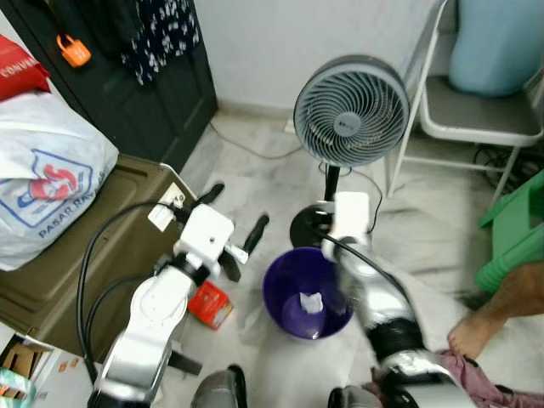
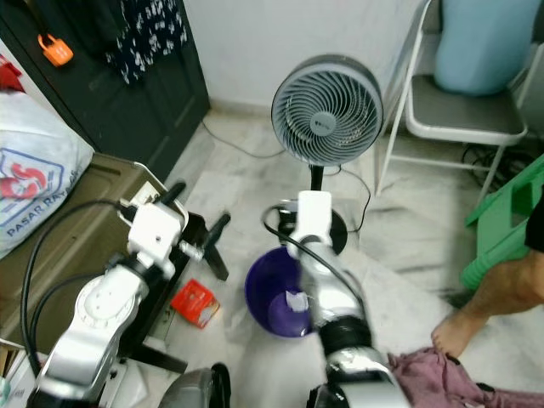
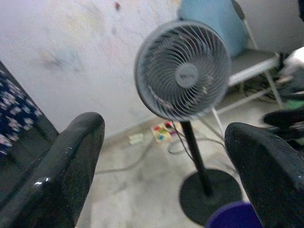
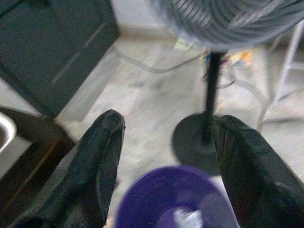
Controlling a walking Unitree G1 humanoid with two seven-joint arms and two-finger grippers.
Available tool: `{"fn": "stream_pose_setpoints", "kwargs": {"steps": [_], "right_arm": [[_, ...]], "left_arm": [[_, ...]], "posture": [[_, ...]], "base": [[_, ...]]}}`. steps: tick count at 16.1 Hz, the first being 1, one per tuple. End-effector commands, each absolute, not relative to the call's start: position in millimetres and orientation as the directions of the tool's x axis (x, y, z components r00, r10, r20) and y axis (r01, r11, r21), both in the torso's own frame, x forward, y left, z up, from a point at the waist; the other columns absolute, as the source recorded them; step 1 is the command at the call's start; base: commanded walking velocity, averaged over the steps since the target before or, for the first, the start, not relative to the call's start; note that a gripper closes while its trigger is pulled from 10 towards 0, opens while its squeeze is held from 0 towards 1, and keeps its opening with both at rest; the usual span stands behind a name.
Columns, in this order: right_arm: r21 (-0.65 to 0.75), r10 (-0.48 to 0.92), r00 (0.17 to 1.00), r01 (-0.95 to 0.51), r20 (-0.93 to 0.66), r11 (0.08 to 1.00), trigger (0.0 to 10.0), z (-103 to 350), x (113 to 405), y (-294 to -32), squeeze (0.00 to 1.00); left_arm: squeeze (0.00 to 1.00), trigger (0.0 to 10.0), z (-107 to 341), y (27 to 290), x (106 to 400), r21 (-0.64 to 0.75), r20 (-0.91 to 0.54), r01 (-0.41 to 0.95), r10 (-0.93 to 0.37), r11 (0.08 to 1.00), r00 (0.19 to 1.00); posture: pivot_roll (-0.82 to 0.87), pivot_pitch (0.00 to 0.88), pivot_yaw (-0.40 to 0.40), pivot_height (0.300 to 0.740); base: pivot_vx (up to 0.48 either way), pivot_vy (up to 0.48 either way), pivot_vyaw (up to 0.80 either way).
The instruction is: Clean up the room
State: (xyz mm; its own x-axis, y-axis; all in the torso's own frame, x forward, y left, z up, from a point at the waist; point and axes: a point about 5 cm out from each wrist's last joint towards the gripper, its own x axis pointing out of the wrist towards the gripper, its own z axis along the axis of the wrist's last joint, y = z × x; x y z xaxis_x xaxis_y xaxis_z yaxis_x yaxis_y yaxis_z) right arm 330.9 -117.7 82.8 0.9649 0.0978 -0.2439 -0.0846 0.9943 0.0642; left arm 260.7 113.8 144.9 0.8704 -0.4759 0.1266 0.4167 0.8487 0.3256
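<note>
both claws hang spread and empty. right gripper [image 4: 164, 166] is raised over the near rim of the purple bin [image 1: 306, 296], its two black fingers [image 4: 92, 175] standing wide apart with nothing between them. just below it, on the bin's floor, lies a small white crumpled scrap [image 1: 311, 303]. left gripper [image 1: 236, 223] hovers to the left of the bin and a little higher, fingers likewise parted and holding nothing. beneath that claw, on the pale marbled floor [image 1: 255, 161], lies a small red carton [image 1: 209, 304], close beside the bin but apart from it. beyond both claws stands a grey pedestal fan [image 1: 351, 110], its round black base [image 4: 195, 142] just behind the bin's far rim. out to the left of the left gripper sits an olive storage box [image 1: 93, 255] with a white printed plastic bag [image 1: 42, 183] resting on its lid, and past that a dark cabinet [image 1: 127, 76]. to the right of the right gripper, well apart, are a white folding chair [image 1: 476, 110], a green plastic stool [image 1: 514, 229], and a person's bare foot [image 1: 472, 331] on the floor beside some maroon cloth [image 1: 476, 374].
</note>
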Motion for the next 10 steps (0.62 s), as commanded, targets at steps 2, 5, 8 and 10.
{"fn": "stream_pose_setpoints", "kwargs": {"steps": [2,5,8,10], "right_arm": [[0.014,0.126,0.976,-0.125,-0.178,0.992,10.0,98,328,-122,1.0],[-0.013,0.064,0.997,-0.064,-0.042,0.998,10.0,117,316,-146,1.0],[0.017,0.035,0.999,-0.036,0.034,0.999,10.0,128,314,-149,1.0],[0.014,0.052,0.997,-0.053,0.052,0.998,10.0,132,315,-145,1.0]], "left_arm": [[0.0,10.0,144,126,269,0.342,0.141,0.337,-0.403,0.877,0.904],[0.0,10.0,155,142,280,0.237,0.217,0.198,-0.25,0.951,0.944],[0.0,10.0,152,149,284,0.222,0.231,0.141,-0.193,0.965,0.954],[0.0,10.0,153,157,287,0.241,0.24,0.085,-0.144,0.967,0.96]], "posture": [[-0.04,0.0,0.079,0.74],[-0.07,0.0,0.078,0.74],[-0.08,0.0,0.082,0.74],[-0.06,0.0,0.076,0.74]], "base": [[0.0,0.0,0.0],[0.0,0.0,0.0],[0.0,0.0,0.0],[0.0,0.0,0.0]]}}
